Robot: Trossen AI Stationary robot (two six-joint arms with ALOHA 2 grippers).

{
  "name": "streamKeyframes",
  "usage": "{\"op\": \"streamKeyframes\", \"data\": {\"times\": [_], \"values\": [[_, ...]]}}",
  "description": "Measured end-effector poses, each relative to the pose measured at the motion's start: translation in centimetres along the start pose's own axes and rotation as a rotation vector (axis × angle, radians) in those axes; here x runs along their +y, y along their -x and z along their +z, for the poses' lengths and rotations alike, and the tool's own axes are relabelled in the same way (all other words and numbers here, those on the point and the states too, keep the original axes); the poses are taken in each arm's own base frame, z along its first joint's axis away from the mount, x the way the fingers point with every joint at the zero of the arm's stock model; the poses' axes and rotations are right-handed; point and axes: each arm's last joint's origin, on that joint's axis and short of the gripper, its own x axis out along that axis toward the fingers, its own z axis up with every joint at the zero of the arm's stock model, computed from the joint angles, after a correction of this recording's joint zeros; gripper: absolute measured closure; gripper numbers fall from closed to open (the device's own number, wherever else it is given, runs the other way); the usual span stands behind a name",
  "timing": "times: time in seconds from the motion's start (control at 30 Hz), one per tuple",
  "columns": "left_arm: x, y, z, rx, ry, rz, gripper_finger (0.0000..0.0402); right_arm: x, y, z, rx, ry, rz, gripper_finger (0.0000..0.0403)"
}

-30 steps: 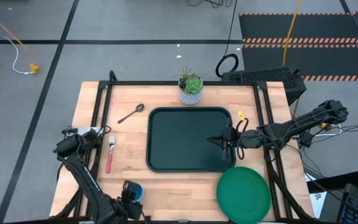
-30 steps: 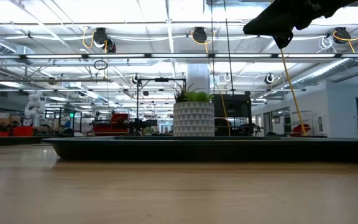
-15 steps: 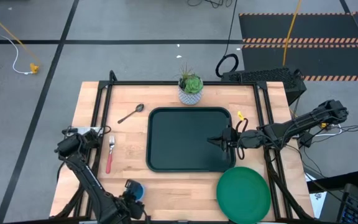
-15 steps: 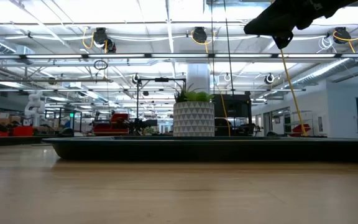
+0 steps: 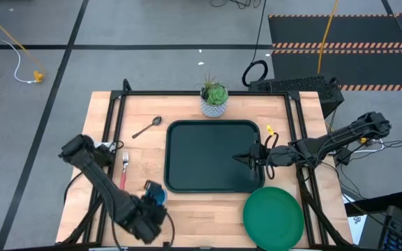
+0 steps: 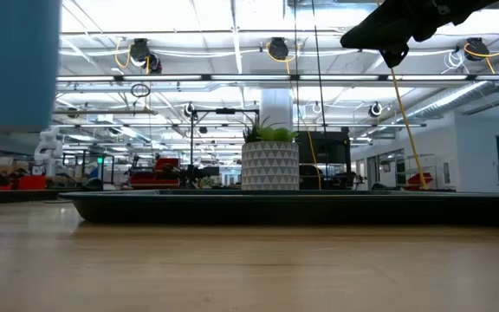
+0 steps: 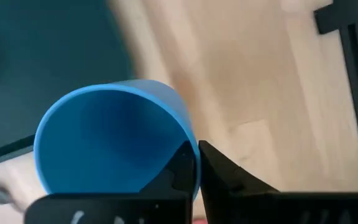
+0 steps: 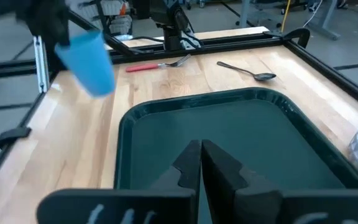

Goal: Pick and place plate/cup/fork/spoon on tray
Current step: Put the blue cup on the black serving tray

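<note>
The blue cup (image 7: 114, 140) hangs in the air over the bare wood left of the dark tray (image 5: 211, 157), with my left gripper (image 7: 196, 160) shut on it; the high view shows that gripper (image 5: 152, 189) near the tray's near-left corner. The red-handled fork (image 5: 123, 174) and the silver spoon (image 5: 146, 127) lie flat on the table left of the tray. The green plate (image 5: 274, 217) lies flat at the near right. My right gripper (image 8: 201, 155) hovers shut above the tray's right part and touches nothing. My left gripper holds the cup by its rim (image 7: 191, 146), one finger inside the cup and one outside its wall. The fingers come from above, pointing down. The cup (image 8: 91, 55) hangs below them, mouth up and a little tilted, clear of the table.
A potted plant in a white patterned pot (image 5: 214, 101) stands just beyond the tray's far edge. Black frame rails (image 5: 110, 132) run along the table's left, far and right sides. Bare wood lies between the fork and the tray.
My left gripper has risen and gone toward the far edge and the tray, carrying the cup. The cup, which stood on the table near the front edge, is now lifted clear and shows at the upper left of the low view.
</note>
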Motion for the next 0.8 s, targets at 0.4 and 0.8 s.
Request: {"op": "streamKeyframes", "data": {"times": [0.4,0.8], "values": [[11.0,3.6,-1.2,-0.099,-0.043,0.08,0.0396,-0.3,-0.1,-0.2,0.026,0.191,-0.016,0.0394],[20.7,1.8,-1.6,-0.027,-0.021,0.166,0.0396,-1.5,-0.3,-0.7,0.101,0.302,-0.069,0.0394]]}}
